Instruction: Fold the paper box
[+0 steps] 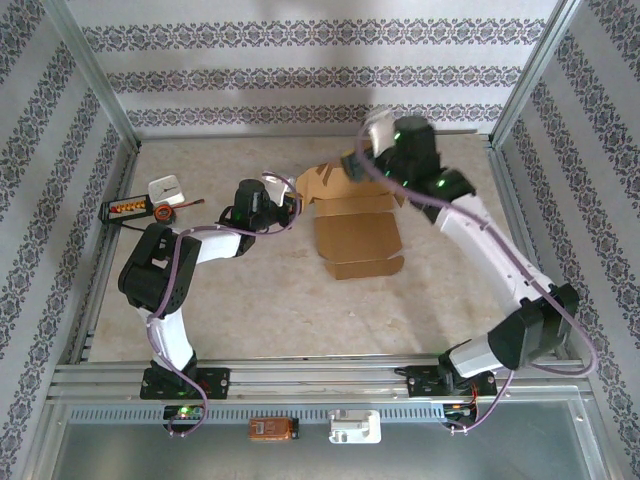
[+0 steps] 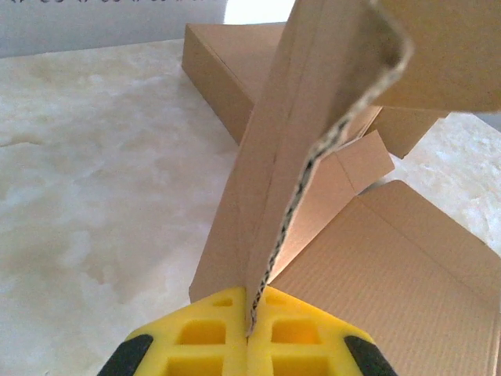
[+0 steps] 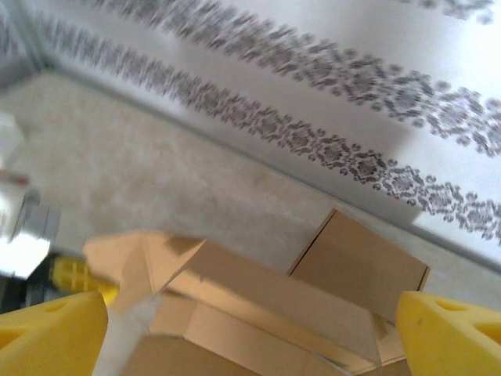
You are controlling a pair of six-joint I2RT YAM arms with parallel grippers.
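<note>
Sitting just past the centre of the desk point(image 1: 200, 290) toward 1 o'clock, the paper box point(image 1: 358, 235) is half-formed: its 9 o'clock flap point(image 2: 297, 157) is pinched upright by the closed left gripper point(image 2: 249, 329), while the right gripper point(image 3: 250, 329) is hung over the 12 o'clock edge, jaws spread wide, nothing held. For a clean fold, the flap is best kept steady and vertical, and the rear panel point(image 3: 360, 262) is best pressed along its crease rather than crumpled.

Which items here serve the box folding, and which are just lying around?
In use: cardboard box; left gripper, shut on its flap; right gripper, open.
Idle: white block; black holder; small roll.
</note>
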